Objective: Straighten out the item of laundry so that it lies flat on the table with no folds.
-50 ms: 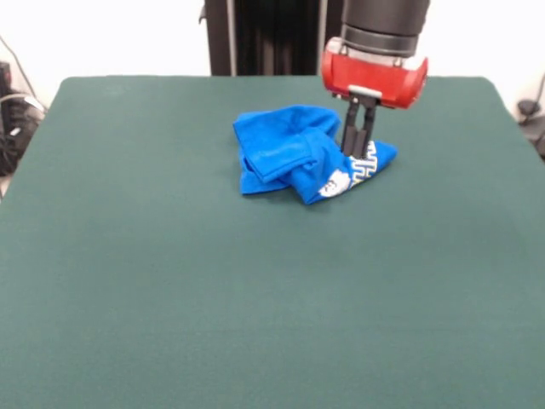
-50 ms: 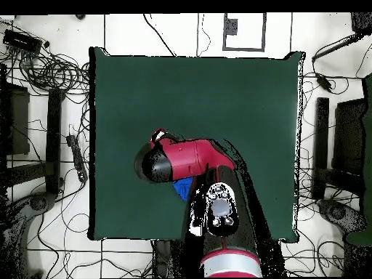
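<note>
One blue T-shirt (image 1: 294,153), crumpled into a heap on the far middle of the green tabletop (image 1: 255,298). Several overlapping folds; a strip of white print shows at its right edge. Cloth looks light, soft and limp, so it should drape and drag rather than hold a shape, and likely slides easily on the fabric surface. One arm, one hand (image 1: 358,145), raised near the heap's right side with its fingers close together; whether it pinches fabric cannot be told. Best hold is probably a free edge or corner, single layer, then pulled outward. Overhead, the arm covers most of the shirt.
</note>
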{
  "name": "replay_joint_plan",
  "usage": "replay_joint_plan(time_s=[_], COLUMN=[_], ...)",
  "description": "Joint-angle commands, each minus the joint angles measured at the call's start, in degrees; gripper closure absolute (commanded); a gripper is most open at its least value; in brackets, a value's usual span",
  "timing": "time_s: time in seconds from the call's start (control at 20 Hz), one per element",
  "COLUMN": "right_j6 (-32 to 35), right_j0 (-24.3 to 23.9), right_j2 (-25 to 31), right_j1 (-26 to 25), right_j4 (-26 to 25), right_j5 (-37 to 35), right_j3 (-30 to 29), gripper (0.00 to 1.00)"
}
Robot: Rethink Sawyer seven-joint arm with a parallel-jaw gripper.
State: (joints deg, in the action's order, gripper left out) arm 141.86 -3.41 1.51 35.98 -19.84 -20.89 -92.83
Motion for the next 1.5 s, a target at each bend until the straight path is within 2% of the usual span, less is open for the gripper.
replay_joint_plan(time_s=[0.05,0.3,0.5,0.75,1.05,1.35,1.5], right_j6=[2.6,3.0,5.7,4.9,-0.7,-3.0,-3.8], right_j0=[3.4,4.3,5.6,3.5,-1.2,-3.7,-2.0], right_j2=[3.4,3.1,1.7,3.0,5.5,6.8,5.9], right_j1=[-6.7,-6.6,-7.6,-6.2,-4.7,-2.8,-3.4], right_j4=[0.1,0.4,0.8,1.5,0.5,-0.3,-2.2], right_j5=[-0.8,-0.6,2.4,3.1,0.4,-1.2,-1.6], right_j3=[-2.0,-3.4,-4.2,-6.7,-7.3,-9.6,-9.5], gripper=[1.0,1.0,1.0,1.0,1.0,1.0,1.0])
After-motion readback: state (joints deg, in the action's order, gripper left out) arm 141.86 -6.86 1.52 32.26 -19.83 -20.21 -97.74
